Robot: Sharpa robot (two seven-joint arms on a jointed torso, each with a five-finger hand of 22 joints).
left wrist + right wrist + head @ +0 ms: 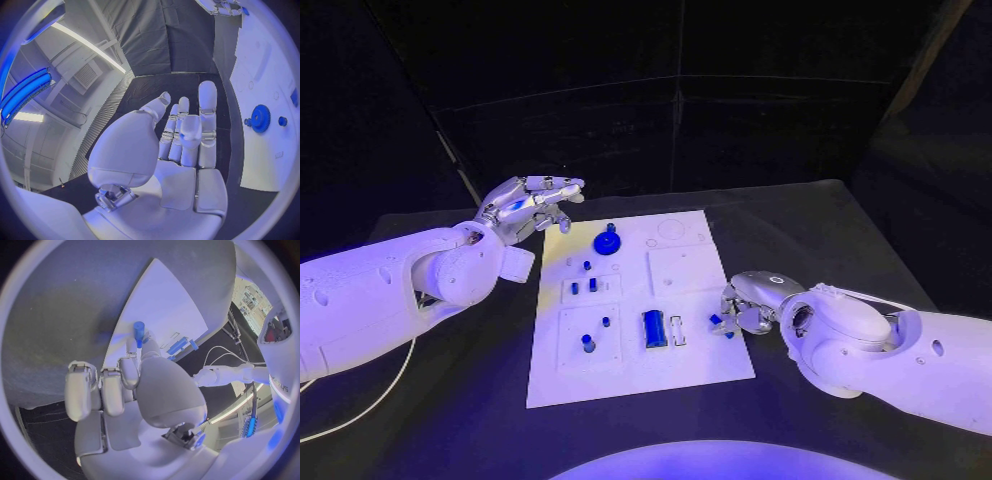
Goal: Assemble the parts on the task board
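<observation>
One small blue peg (139, 331) sits pinched in the right hand (747, 305) at the task board's (689, 275) right edge, its long axis running out past the fingertips in the right wrist view. Off the board's far-left corner, the left hand (531, 203) hovers above the desk (834, 225), fingers spread, holding nothing; its wrist view shows a blue gear (260, 118) on the board.

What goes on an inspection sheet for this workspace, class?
Surface: black table, bare around the board.
Job's things: white task board; blue gear and blue block on it.
Clutter: nothing seen.
Robot hands: left robot hand off the board's corner, fingers apart, holding nothing; right robot hand at the board's edge, pinching a small blue peg.
Cables: white cable under the left arm.
Surroundings: dark backdrop.
</observation>
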